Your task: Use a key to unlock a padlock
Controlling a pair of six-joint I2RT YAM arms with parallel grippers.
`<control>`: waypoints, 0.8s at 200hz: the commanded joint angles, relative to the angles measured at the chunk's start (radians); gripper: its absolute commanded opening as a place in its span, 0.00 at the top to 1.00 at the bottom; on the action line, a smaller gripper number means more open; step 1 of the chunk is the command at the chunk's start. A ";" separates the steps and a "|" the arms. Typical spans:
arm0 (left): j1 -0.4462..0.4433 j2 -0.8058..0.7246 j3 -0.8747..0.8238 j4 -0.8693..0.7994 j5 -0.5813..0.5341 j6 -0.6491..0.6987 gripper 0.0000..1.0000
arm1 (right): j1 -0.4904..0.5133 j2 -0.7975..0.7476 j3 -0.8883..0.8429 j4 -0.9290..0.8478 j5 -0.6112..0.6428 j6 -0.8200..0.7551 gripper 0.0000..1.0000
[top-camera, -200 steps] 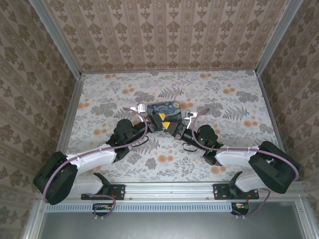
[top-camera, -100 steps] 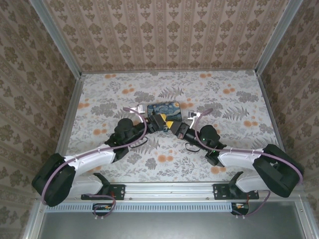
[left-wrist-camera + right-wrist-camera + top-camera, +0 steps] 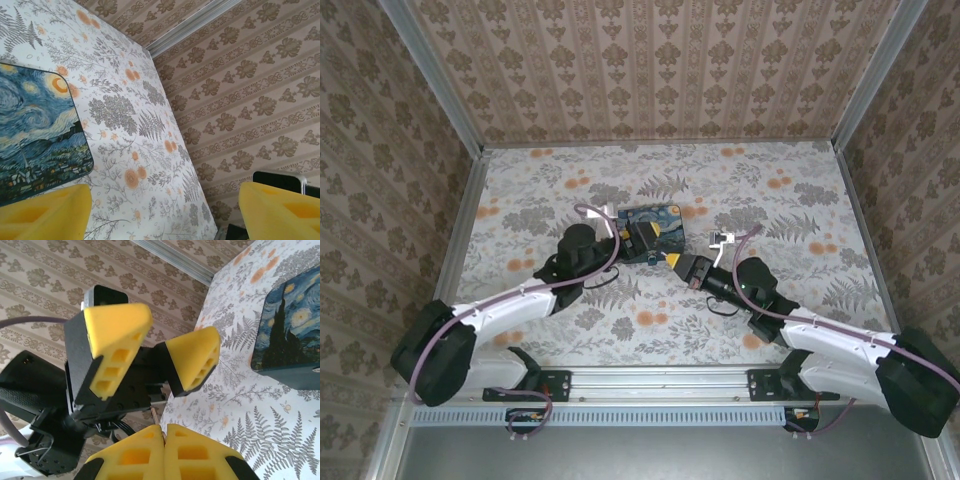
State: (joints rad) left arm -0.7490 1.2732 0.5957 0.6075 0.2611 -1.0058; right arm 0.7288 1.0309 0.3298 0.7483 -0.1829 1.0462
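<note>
- Padlock: tiny, stiff metal, light and probably slick. It is best pinched across its flat body, leaving shackle and keyhole free. It is too small to pick out here, so I cannot tell where it lies.
- Left claw [image 3: 638, 238] gapes wide high above the painted box [image 3: 655, 222], with nothing between its pads.
- Right claw [image 3: 162, 432] is pressed shut, and a thin metal sliver, seemingly the key [image 3: 155, 416], pokes out past its tips.
- A second ago both claws met nose to nose in the air, the left one closed. Since then the left has opened and the right has drawn back.
</note>
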 commanded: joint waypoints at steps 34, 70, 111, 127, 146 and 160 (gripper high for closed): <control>0.029 0.030 0.029 -0.012 0.072 0.004 0.21 | -0.008 0.007 0.008 -0.049 0.013 -0.023 1.00; 0.037 0.048 0.033 -0.015 0.095 0.004 0.19 | -0.008 0.024 0.027 -0.055 0.010 -0.025 1.00; 0.042 0.061 0.067 -0.058 0.117 0.006 0.19 | -0.008 0.059 0.049 -0.039 0.003 -0.031 1.00; 0.049 0.061 0.073 -0.079 0.122 -0.003 0.20 | -0.009 0.065 0.052 -0.041 0.006 -0.032 1.00; 0.054 0.064 0.079 -0.086 0.131 -0.011 0.20 | -0.013 0.062 0.054 -0.049 0.008 -0.034 1.00; 0.057 0.067 0.080 -0.087 0.140 -0.017 0.20 | -0.017 0.060 0.055 -0.054 0.005 -0.034 1.00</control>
State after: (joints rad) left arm -0.6994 1.3342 0.6453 0.5446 0.3679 -1.0100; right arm 0.7227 1.0924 0.3481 0.7021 -0.1837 1.0317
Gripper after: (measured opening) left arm 0.802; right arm 0.064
